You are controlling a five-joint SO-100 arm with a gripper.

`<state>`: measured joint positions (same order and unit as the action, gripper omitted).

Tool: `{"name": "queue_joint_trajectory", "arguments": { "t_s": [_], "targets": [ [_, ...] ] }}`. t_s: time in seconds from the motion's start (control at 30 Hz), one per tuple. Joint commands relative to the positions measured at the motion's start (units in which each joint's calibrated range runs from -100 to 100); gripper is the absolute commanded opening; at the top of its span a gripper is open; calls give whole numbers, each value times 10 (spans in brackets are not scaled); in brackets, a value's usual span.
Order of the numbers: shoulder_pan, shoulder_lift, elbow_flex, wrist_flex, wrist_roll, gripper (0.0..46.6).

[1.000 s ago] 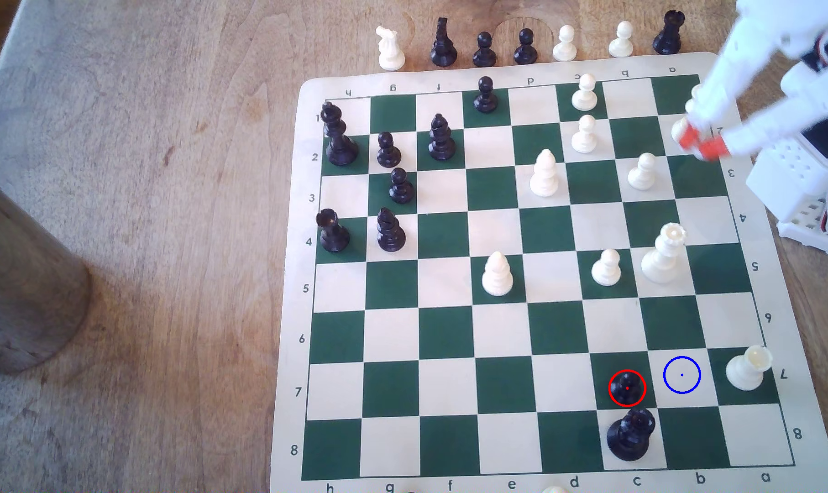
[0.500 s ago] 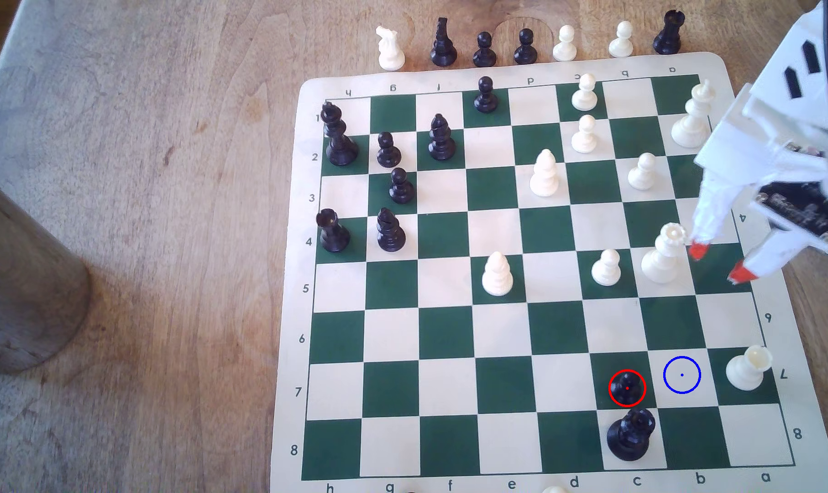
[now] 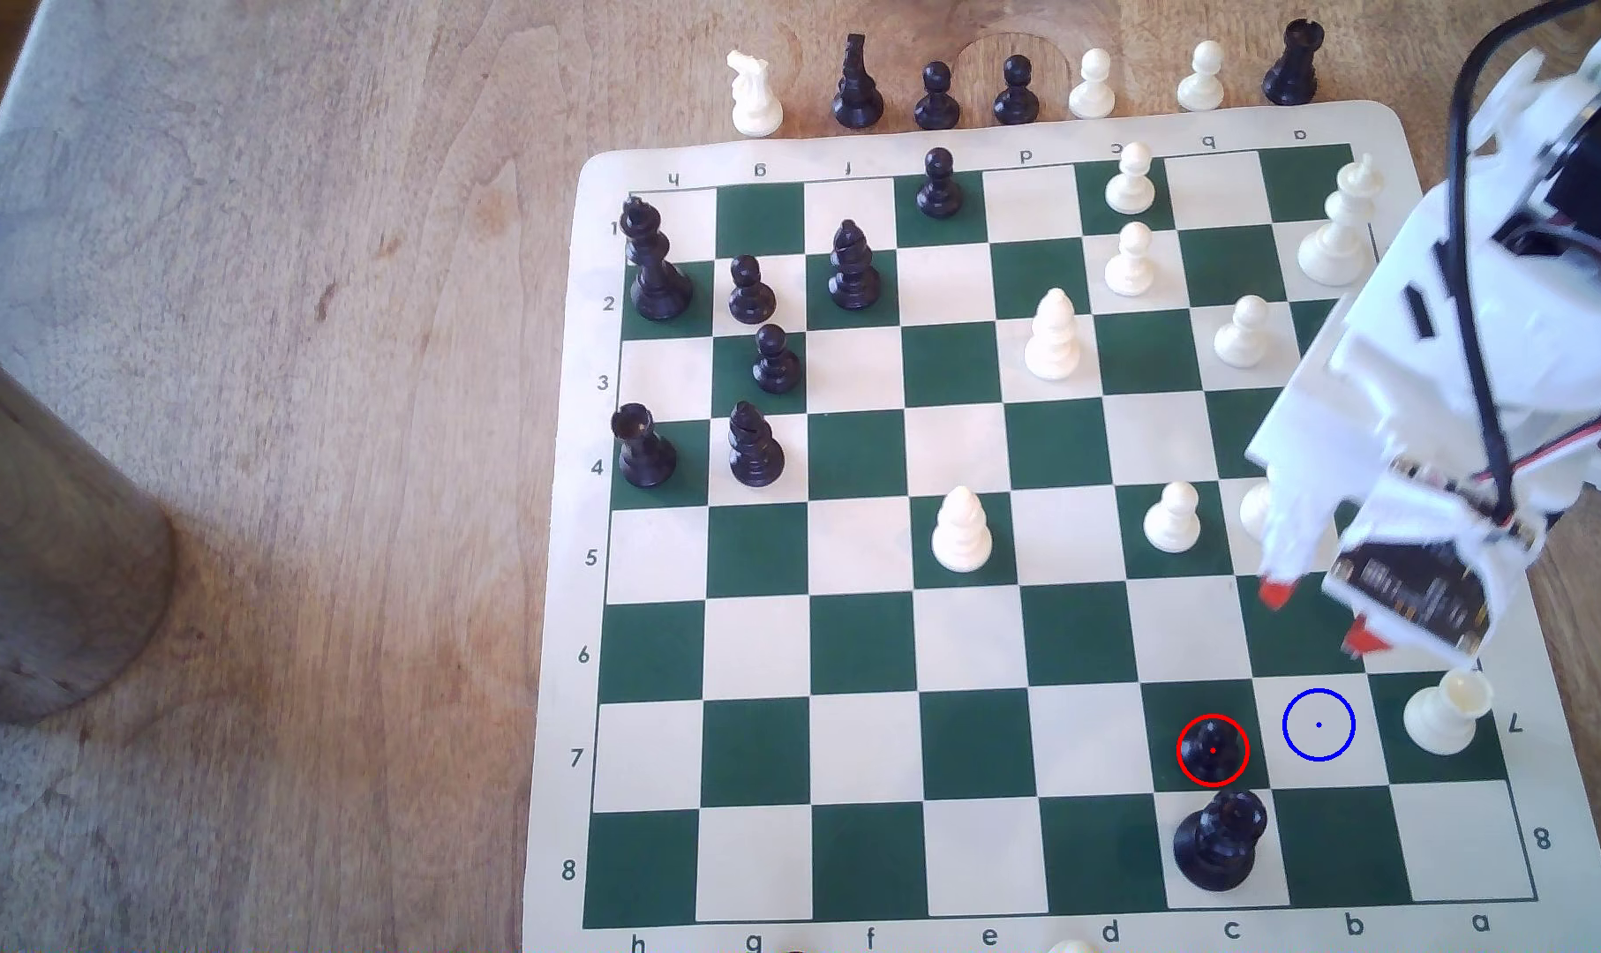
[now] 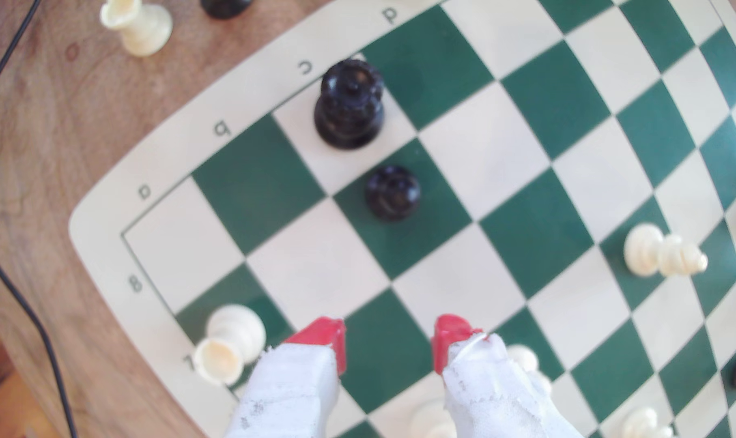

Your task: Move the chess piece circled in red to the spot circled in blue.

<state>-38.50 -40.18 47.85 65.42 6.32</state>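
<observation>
Over the last second the tool [image 3: 1315,614] was carried from the far corner of the board [image 3: 1035,916], at the exterior view's right, down that side until it hung over row 6. It was brought near the pawn [image 3: 1212,747] but not yet over it, so the pickup was judged still ahead. The red-tipped jaws were seen partly open and empty.

The pawn [image 4: 393,192] stood untouched on its dark green square inside the red ring. The blue-ringed square [image 3: 1319,725] beside it lay bare. A taller black piece [image 3: 1220,838] stood just in front of the pawn, and a white rook [image 3: 1445,715] sat 1 square beyond the blue ring, near the board's edge. Room for lowering was judged tight on those 2 sides, open toward the board's middle.
</observation>
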Motion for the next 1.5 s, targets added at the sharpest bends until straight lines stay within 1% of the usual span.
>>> {"name": "queue_joint_trajectory", "arguments": {
  "t_s": [0.0, 0.57, 1.03, 1.47],
  "targets": [
    [1, 34, -52, -37, 4, 123],
    [-2, 150, -71, -127, 3, 127],
    [14, 229, -70, -160, 6, 120],
    [8, 251, -75, -190, 2, 115]
  ]
}}
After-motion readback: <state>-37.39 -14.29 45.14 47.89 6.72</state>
